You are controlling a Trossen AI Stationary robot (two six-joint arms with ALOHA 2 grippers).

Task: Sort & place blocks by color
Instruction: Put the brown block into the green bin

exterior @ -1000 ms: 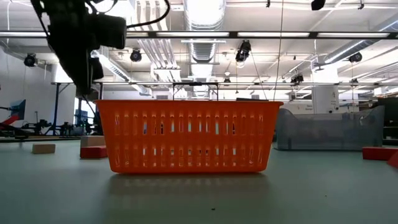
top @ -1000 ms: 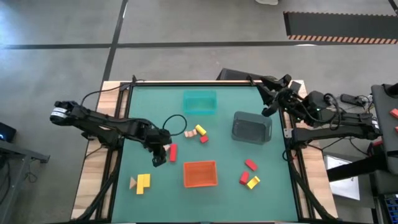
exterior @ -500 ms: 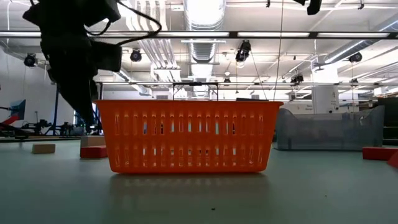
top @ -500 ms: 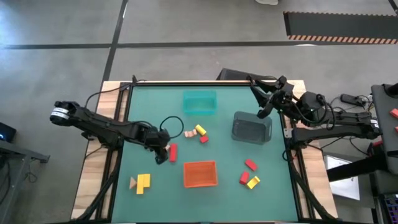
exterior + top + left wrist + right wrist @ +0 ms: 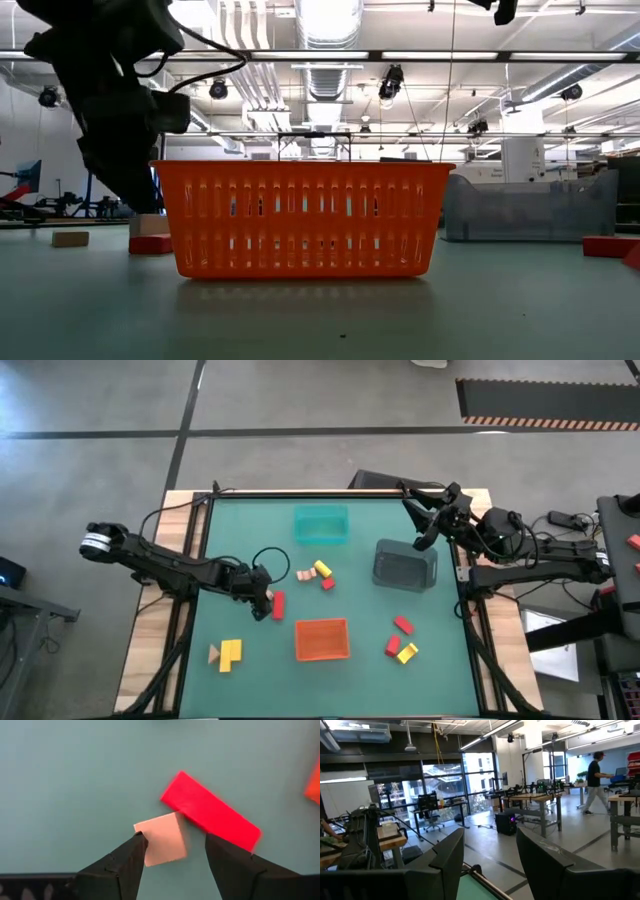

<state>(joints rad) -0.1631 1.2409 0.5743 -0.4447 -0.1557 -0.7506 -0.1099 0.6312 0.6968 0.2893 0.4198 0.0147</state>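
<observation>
My left gripper is open and points down over a small tan cube that lies flat on the green table, touching one end of a red bar. In the left wrist view its fingers stand on either side of the cube, apart from it. The red bar also shows in the high view, just right of the gripper. My right gripper is open and empty, raised at the far right by the grey tray. Other red, yellow and tan blocks lie scattered on the table.
A teal tray stands at the far middle and an orange tray at the near middle. Tan, yellow and red blocks lie mid-table. Red and yellow blocks lie near right. A yellow piece and tan wedge lie near left.
My left gripper has gone down toward the table and a little toward the red bar, opening wider. My right gripper has hardly moved.
</observation>
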